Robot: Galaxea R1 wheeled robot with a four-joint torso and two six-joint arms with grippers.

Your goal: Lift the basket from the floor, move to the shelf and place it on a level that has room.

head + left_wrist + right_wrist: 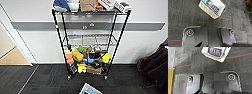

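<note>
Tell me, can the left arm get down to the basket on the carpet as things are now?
Probably yes. The basket sits alone on the dark floor, nothing lies between it and the left arm's camera, and its open top is uncovered. The shelf stands further off.

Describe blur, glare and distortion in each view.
Head view: soft all over, the shelf posts splay outward toward the top, wide-angle. Left wrist view: basket weave legible, carpet smeared. Right wrist view: even light, a faint sheen on the robot's dark plate.
</note>
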